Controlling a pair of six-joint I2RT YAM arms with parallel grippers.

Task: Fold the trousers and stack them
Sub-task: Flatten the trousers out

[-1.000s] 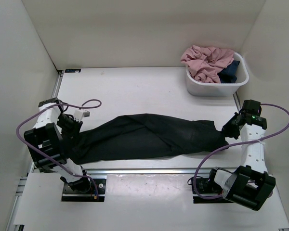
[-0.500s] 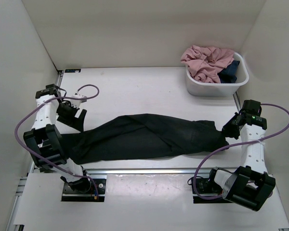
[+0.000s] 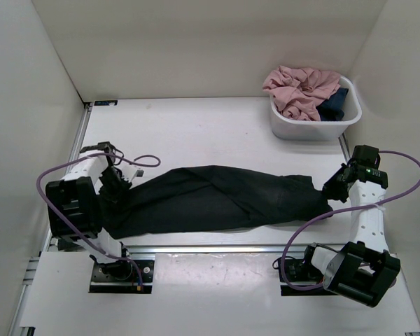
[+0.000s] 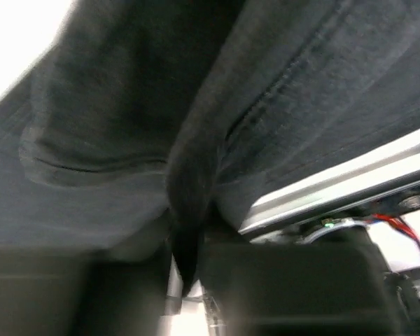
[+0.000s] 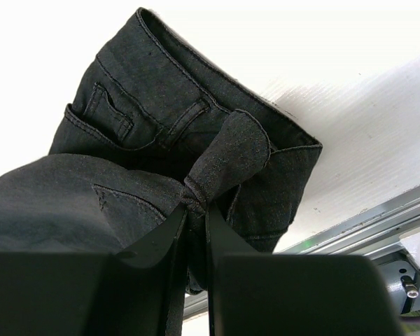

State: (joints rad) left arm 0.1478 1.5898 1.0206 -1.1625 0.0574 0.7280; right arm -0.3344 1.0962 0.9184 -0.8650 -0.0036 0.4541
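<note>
The black trousers (image 3: 217, 196) lie stretched left to right across the table near its front edge. My right gripper (image 3: 334, 190) is at their right end; in the right wrist view it (image 5: 196, 210) is shut on a bunched knot of waistband fabric (image 5: 227, 157), close to a pocket. My left gripper (image 3: 115, 183) is low over the left end. In the blurred left wrist view its jaws (image 4: 185, 280) stand a little apart with a hanging fold of the trousers (image 4: 189, 203) between them. I cannot tell if the pads touch that fold.
A white bin (image 3: 350, 119) at the back right holds pink clothes (image 3: 301, 87) and a dark blue garment (image 3: 334, 105). A metal rail (image 3: 217, 246) runs along the front edge just below the trousers. White walls close in both sides and the back.
My left gripper let go, opened wide and rose off the left end, then came down toward the trousers again with narrower jaws. The right gripper and the trousers' right end stayed still.
</note>
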